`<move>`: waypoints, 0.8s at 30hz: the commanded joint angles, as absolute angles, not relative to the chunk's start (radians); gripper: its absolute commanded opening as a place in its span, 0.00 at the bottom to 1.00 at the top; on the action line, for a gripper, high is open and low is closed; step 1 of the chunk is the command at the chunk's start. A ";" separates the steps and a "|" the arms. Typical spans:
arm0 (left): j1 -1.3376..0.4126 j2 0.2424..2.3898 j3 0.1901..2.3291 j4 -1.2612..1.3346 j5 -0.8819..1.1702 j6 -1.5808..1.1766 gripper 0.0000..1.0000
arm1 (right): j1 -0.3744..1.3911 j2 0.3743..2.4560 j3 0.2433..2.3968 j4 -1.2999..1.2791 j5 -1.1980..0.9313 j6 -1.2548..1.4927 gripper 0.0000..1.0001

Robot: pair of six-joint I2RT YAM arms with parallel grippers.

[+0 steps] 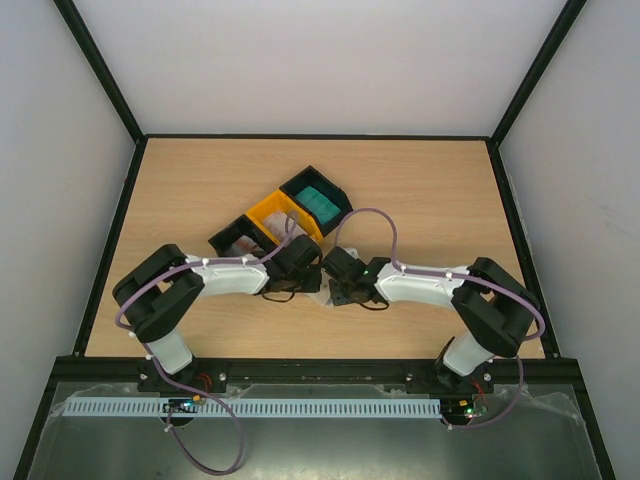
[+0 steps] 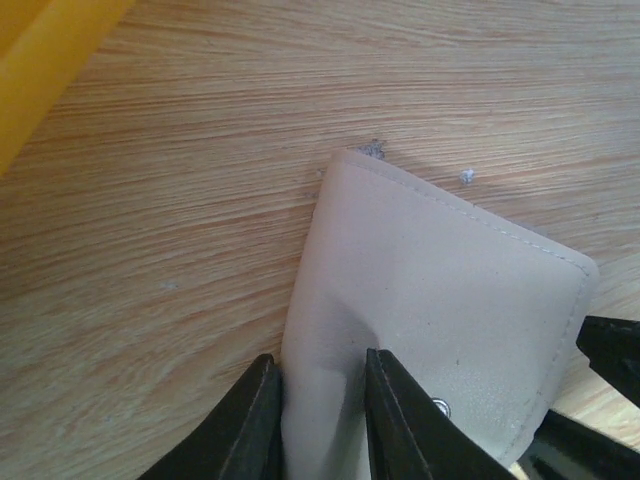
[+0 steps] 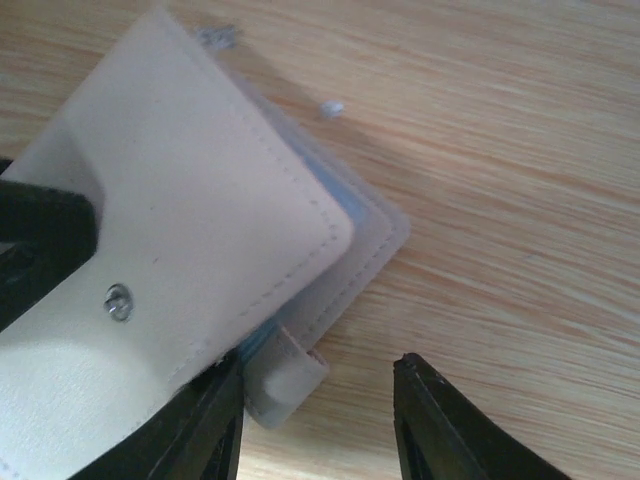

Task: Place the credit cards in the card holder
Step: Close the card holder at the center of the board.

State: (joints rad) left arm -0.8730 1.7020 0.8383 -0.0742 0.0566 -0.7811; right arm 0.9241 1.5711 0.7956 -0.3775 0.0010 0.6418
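Your left end effector (image 2: 320,368) stands narrow, pinched on a near corner of the holder (image 2: 450,290); beige material fills the gap between its fingers. The holder lies flat on the bench (image 2: 180,200), mid-bench and just in front of the trays. From above you can hardly see it, because both wrists cover it. Your right end effector (image 3: 318,365) is about half wide and grips nothing. The snap tab (image 3: 285,375) sits between its fingers, close against one and clear of the other. A sliver of light blue shows under the edge of the flap (image 3: 200,200). A teal card (image 1: 322,205) lies in the far black tray (image 1: 300,183). Something pale lies in the near black tray (image 1: 228,240), but it is too small for you to tell what. You cannot make out any other cards.
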 commanded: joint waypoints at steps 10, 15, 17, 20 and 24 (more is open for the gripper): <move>-0.905 1.772 0.708 -0.255 -0.051 -0.796 0.19 | 0.920 1.558 0.750 -0.453 0.312 0.882 0.36; -0.906 1.765 0.716 -0.250 -0.041 -0.795 0.19 | 0.921 1.521 0.767 -0.538 0.394 0.966 0.36; -0.905 1.759 0.721 -0.250 -0.034 -0.794 0.19 | 0.921 1.489 0.768 -0.578 0.432 0.999 0.36; -0.905 1.746 0.731 -0.246 -0.015 -0.795 0.22 | 0.921 1.441 0.768 -0.593 0.428 1.008 0.37; -0.906 1.714 0.748 -0.238 0.015 -0.798 0.31 | 0.921 1.394 0.758 -0.511 0.302 0.895 0.42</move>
